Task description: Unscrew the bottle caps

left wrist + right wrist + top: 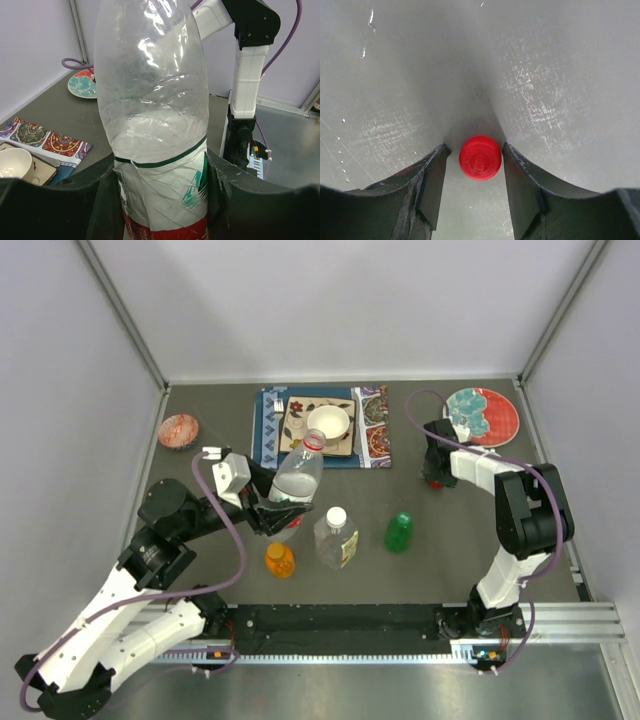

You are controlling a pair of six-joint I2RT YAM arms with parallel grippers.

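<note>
My left gripper (271, 519) (159, 167) is shut on the labelled lower body of a clear bottle (297, 480) (150, 100) with a red and white label, held tilted above the table, neck pointing toward the back. A red cap (480, 157) lies on the table between the fingers of my right gripper (436, 480) (474, 148), which is open with a small gap on each side of the cap. A larger clear bottle (335, 538) with a white cap (337, 515), a green bottle (399, 532) and a squat orange bottle (280, 560) stand near the front.
A white bowl (328, 422) sits on a tray over a patterned mat (372, 435) at the back centre. A red and teal plate (483, 416) lies at the back right, a small pink dish (179, 430) at the back left. Grey walls enclose the table.
</note>
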